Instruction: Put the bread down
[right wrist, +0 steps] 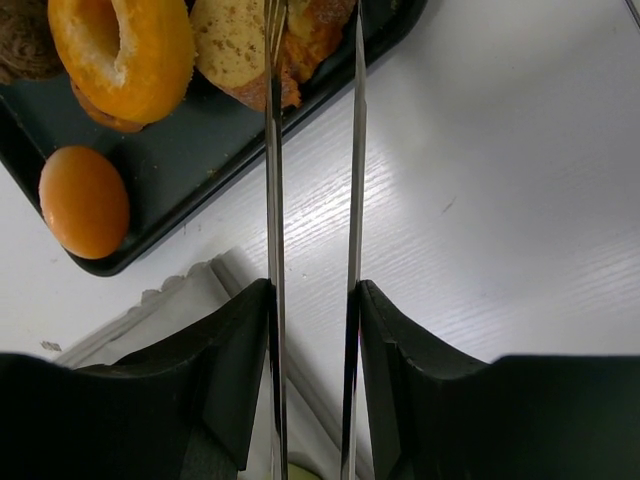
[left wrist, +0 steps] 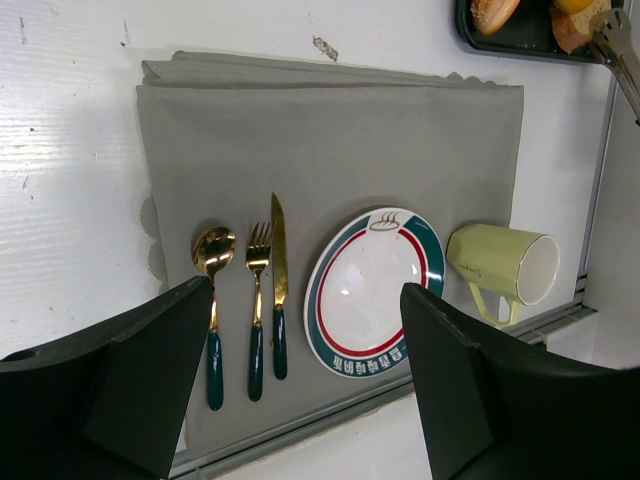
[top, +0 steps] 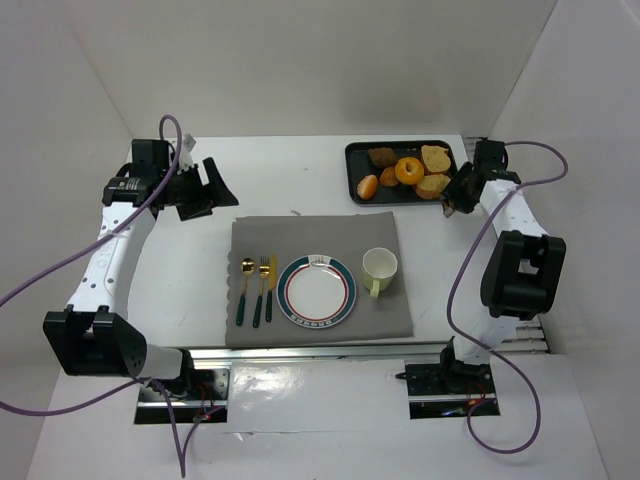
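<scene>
The bread (top: pixel 432 186), a golden-tan slice with a darker crust, lies flat in the near right part of a black tray (right wrist: pixel 200 150). The tray stands at the far right of the white desk (top: pixel 290 170). A ring doughnut (top: pixel 408 170) sits just beside the slice on its left, and a paler slice (top: pixel 436 157) lies just behind it. A dark round bun (top: pixel 382 157) and a smooth orange ball-shaped item (top: pixel 368 186) share the tray further left.

Your right gripper (right wrist: pixel 313 290) is clenched on a pair of thin metal tongs (right wrist: pixel 272 200), one blade against each finger. The blades run side by side, slightly apart, over the tray's near edge and reach the bread's crust. Their tips leave the top of the wrist view, so you cannot tell whether they pinch the slice or only straddle it.

Nearer to you than the tray, a grey placemat (top: pixel 310 235) covers the middle of the desk. On it, from left to right, lie a gold spoon (left wrist: pixel 213 250), fork (left wrist: pixel 258 260) and knife (left wrist: pixel 277 260) with dark green handles. After them come a white plate (top: pixel 283 291) with a green and red rim and a pale green cup (top: pixel 380 266).

Your left gripper (left wrist: pixel 305 290) is released, its fingers wide apart and holding nothing. It hangs over the far left of the desk, well apart from the tray.
</scene>
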Tool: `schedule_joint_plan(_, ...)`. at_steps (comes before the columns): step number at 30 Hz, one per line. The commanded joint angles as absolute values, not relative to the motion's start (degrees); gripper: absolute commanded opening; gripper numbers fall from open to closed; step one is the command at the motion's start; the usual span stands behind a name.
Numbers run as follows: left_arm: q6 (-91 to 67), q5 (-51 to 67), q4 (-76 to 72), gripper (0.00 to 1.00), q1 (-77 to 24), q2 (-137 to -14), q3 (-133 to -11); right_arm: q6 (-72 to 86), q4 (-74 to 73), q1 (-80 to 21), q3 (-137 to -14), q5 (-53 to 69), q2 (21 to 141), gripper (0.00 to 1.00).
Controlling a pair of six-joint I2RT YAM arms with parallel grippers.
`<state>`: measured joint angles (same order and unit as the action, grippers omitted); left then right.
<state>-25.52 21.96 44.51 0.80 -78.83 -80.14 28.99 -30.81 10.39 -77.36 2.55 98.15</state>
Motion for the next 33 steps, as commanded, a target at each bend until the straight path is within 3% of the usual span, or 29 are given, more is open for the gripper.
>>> schedule_joint_plan(1, -24.9, 22.4, 42.5, 0.89, 0.6, -78.9, -80.9, 30.2, -25.1, 11.2, -79.5, 4.2, 98.8, 0.47)
schedule_joint_plan(13, -25.4, 22.4, 42.0, 0.89, 0.6, -80.0, -81.0, 30.8, -20.2, 12.5, -77.2, 3.7, 94.1, 0.48)
schedule_joint_plan(26, -25.9, 21.9, 42.0, 0.89, 0.6, -80.2, -81.5, 31.9, -21.0, 13.0, -78.0, 5.4, 99.8, 0.48)
schedule_joint_plan(33, -25.4, 21.4, 42.0, 0.89, 0.6, -79.5, -81.5, 31.4, -21.0, 13.0, -79.5, 6.0, 100.4, 0.34)
